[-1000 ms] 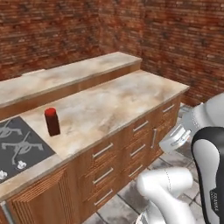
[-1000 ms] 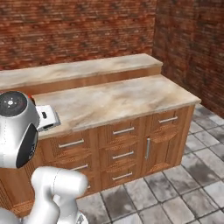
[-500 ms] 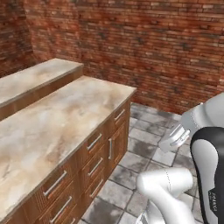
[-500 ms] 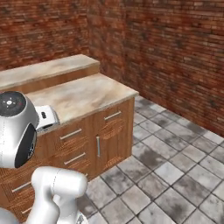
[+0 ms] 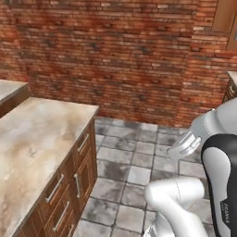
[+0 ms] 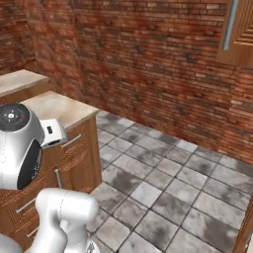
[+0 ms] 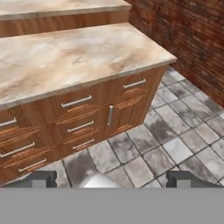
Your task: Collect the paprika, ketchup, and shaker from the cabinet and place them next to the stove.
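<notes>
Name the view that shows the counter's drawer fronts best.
The hand view: the drawer fronts face the camera, handles plain. The left base view shows them steeply from above and at an angle; in the right base view the arm hides most.
</notes>
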